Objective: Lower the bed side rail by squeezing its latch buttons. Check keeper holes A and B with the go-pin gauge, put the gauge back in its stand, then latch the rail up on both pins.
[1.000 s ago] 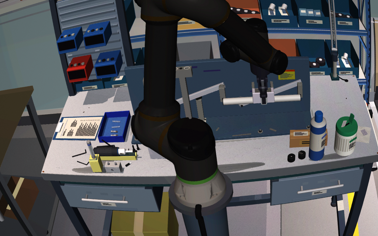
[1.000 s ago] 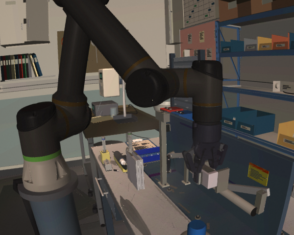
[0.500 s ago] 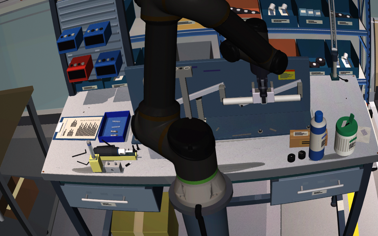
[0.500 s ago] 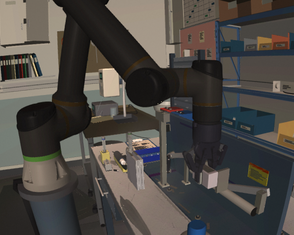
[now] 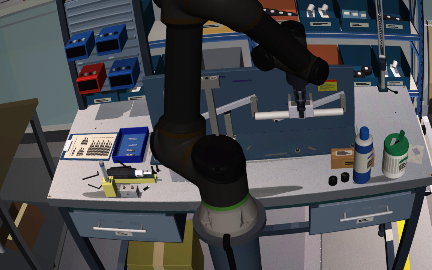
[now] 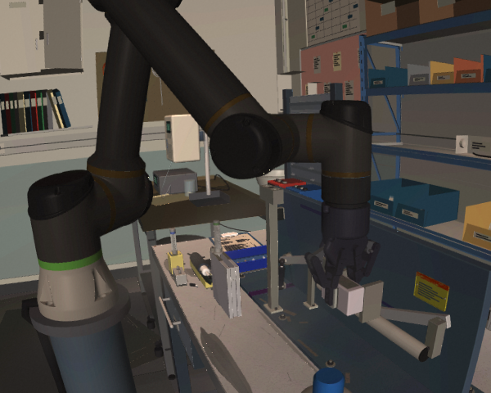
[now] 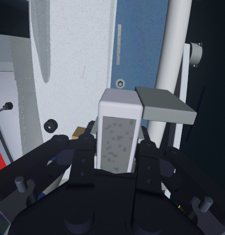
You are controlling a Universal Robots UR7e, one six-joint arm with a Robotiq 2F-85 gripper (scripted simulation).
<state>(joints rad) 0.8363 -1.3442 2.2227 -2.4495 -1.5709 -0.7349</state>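
At the back of the bench, in front of the blue panel, the white side rail hangs level on two grey arms. The pale latch block at the rail's middle is held from above by my gripper, which is closed on the block's two sides. The go-pin gauge stands upright in its yellow stand at the bench's front left. The keeper post rises left of the rail with two holes in its head.
The blue panel stands close behind the rail. A blue bottle, a wipes canister and a cardboard box sit at the front right. A blue tray, a clipboard and a screwdriver lie at the left.
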